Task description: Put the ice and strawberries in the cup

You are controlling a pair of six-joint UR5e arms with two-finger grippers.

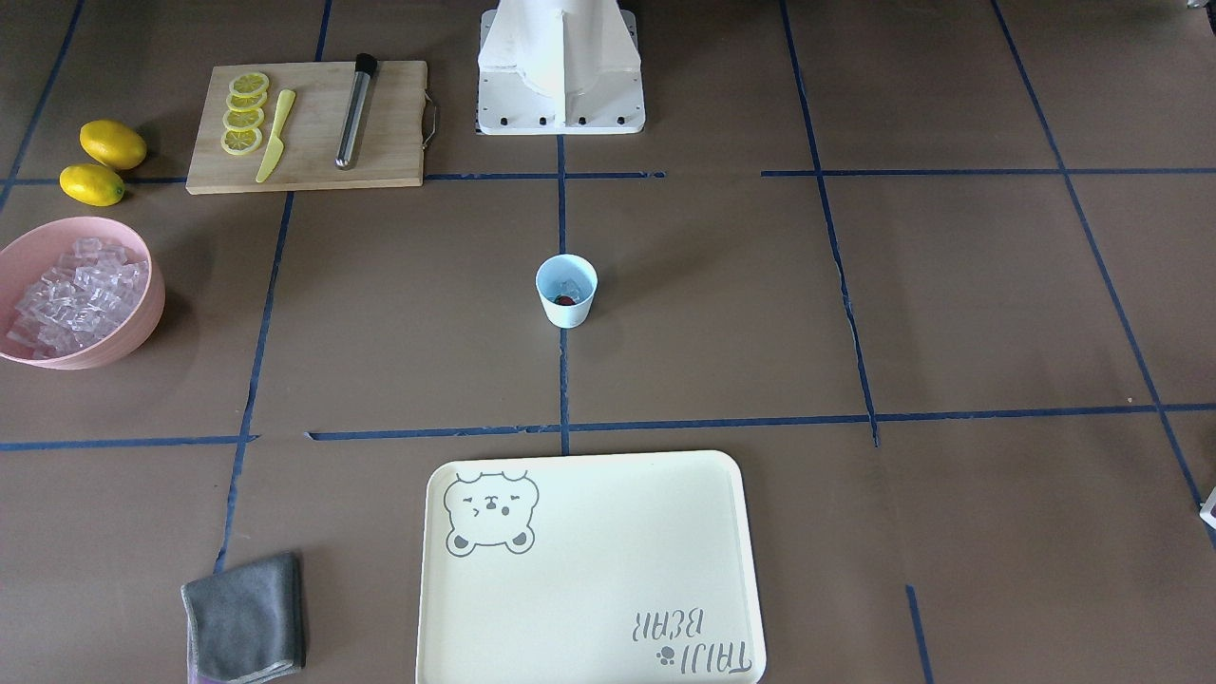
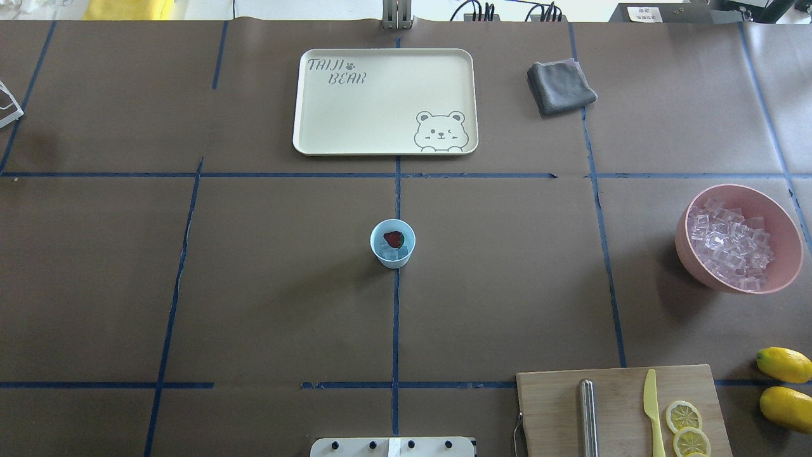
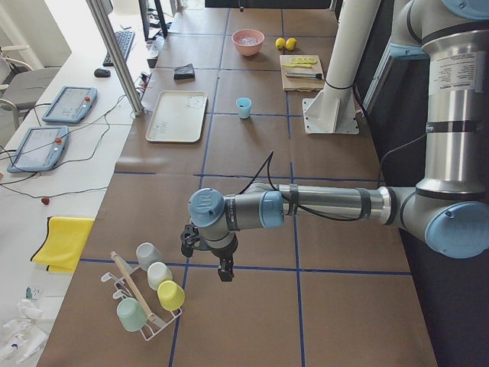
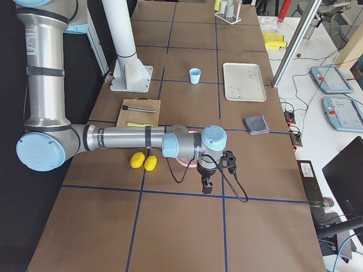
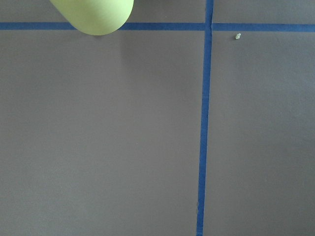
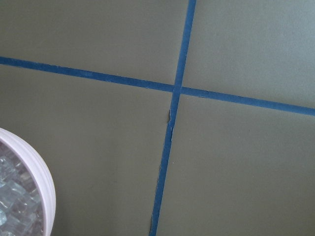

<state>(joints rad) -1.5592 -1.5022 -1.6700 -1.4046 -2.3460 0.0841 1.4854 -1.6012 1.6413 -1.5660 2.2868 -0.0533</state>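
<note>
While both arms hang well apart from the cup (image 2: 392, 243), it stands upright on a blue tape line in front of the robot base. One red strawberry (image 2: 394, 238) lies inside the cup, on the side away from the robot, with clear ice (image 2: 391, 254) alongside it on the nearer side.

Left gripper (image 3: 224, 269): far from the cup toward the robot's left table end, pointing down above the surface. Jaw state cannot be determined; it appears only in a side view.

Right gripper (image 4: 207, 186): far from the cup toward the robot's right table end, pointing down. Jaw state likewise cannot be determined.

Pink bowl (image 2: 686, 254): well to the cup's right, holding many more cubes.

Tray (image 2: 380, 101): beyond the cup, away from the robot.

Grey cloth (image 2: 561, 86): beyond the cup and to its right.

Cutting board (image 2: 552, 406): right of the cup, nearer the robot.
</note>
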